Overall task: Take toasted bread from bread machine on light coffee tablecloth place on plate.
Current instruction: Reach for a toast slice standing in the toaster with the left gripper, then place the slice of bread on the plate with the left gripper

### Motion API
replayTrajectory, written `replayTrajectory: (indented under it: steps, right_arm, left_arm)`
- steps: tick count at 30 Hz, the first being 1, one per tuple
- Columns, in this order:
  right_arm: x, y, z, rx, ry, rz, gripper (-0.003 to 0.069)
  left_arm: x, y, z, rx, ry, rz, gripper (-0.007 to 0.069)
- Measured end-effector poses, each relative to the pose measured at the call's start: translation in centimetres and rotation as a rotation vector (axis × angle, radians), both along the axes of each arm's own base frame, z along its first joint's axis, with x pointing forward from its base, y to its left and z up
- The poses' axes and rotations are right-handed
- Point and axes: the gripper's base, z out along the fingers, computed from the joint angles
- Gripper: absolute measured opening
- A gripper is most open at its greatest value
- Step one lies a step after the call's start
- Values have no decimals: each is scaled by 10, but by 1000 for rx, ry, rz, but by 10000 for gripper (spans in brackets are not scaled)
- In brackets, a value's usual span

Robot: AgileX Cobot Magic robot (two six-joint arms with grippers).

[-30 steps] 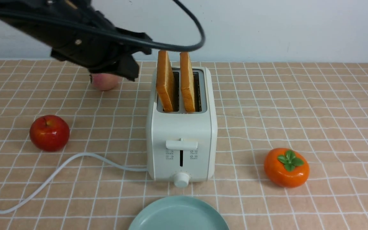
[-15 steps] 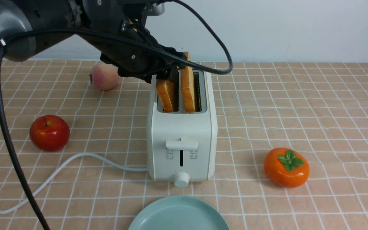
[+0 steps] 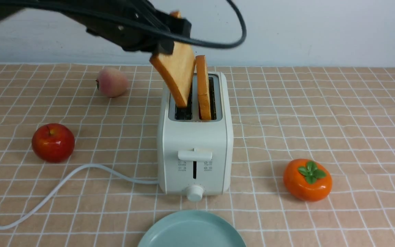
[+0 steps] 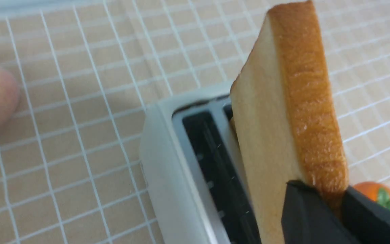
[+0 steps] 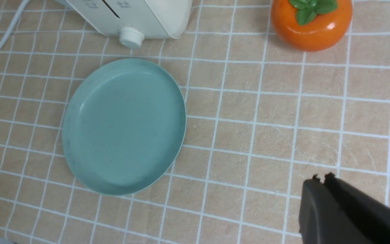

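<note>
Left gripper clamps 1st golden-crusted toast slice, nearly out of cream-white boxy toaster; 2nd slice in slot, mint-green round plate bare, right gripper fingers together.

Left tool clamped, right tool closed.

The plate looks smooth, the tablecloth matt cloth, the toast rough-crusted

Two golden square toast slices; one each: cream boxy toaster, round mint plate, red apple, pink peach, orange persimmon.
</note>
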Motion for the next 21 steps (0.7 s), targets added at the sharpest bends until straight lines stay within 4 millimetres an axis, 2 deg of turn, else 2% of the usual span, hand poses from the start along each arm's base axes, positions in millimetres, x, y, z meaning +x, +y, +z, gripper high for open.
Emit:
replayTrajectory:
  steps: [2,3,4,6,8,9,11,12,13,14,15,16,17,19,20,21]
  right_arm:
    - [1,0,1,3,-10,-3,24]
    - [1,0,1,3,-12,-4,24]
    - [2,0,1,7,-23,-8,26]
    - [3,0,2,13,-33,-12,27]
    - [4,0,3,20,-46,-16,30]
    - [4,0,4,21,-50,-18,31]
    - [4,0,4,22,-55,-20,33]
    - [4,0,4,22,-55,-20,34]
    - [4,0,4,22,-55,-20,35]
    - [4,0,4,23,-55,-20,36]
    - [4,0,4,25,-55,-19,38]
    - [4,0,4,25,-55,-19,38]
    - [4,1,4,27,-55,-19,40]
    - [4,1,4,27,-55,-19,42]
    - [4,1,4,27,-55,-19,43]
    - [4,1,4,28,-55,-18,43]
  left_arm:
    - [-29,11,31,-41,-65,-7,45]
    - [-32,12,33,-47,-66,-9,45]
    - [-55,20,50,-64,-75,-25,45]
    - [-77,27,57,-57,-37,-49,45]
    - [-99,31,50,-46,71,-90,45]
    - [-103,31,45,-49,111,-105,45]
    - [-109,30,33,-63,175,-127,45]
    - [-114,27,15,-80,250,-159,45]
    - [-115,26,10,-86,269,-168,45]
    - [-120,22,-17,-115,355,-203,45]
    - [-123,20,-33,-135,393,-216,45]
    - [-123,20,-36,-141,392,-218,45]
    - [-126,18,-61,-181,440,-227,45]
    - [-131,15,-99,-234,514,-224,45]
    - [-130,15,-98,-240,494,-228,45]
    - [-132,14,-121,-262,521,-224,45]
